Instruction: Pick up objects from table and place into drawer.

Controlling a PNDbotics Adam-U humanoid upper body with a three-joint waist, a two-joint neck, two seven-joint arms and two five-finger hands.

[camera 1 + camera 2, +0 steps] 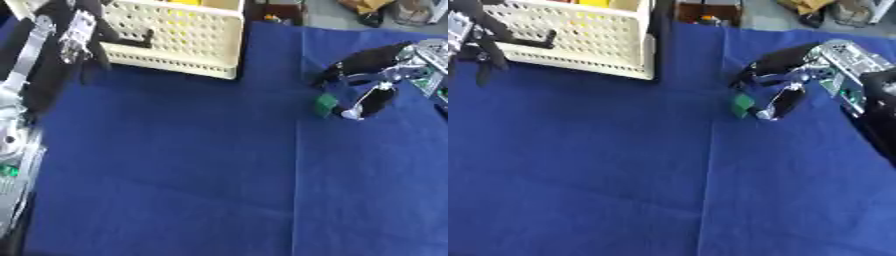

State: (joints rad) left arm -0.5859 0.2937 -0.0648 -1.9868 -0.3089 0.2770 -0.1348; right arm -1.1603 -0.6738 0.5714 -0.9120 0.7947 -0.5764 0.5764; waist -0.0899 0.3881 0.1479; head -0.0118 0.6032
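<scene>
A small green block [326, 104] lies on the blue cloth at the right. My right hand [798, 75] arches over it from the right. Its dark fingers [750, 75] curl down just above the block, and the silver-tipped thumb [768, 114] touches the block's right side, so the block sits unpinched in the open gap between them. The cream perforated drawer [188, 42] stands at the far left with yellow things inside. My left hand [77, 35] hangs at the drawer's front left corner with its fingers roughly level and its thumb lying across the drawer's front.
The blue cloth [175, 165] covers the table, with a fold line down the middle. Boxes and clutter [706, 12] lie on the floor beyond the far edge. My left arm [22, 100] runs along the left edge.
</scene>
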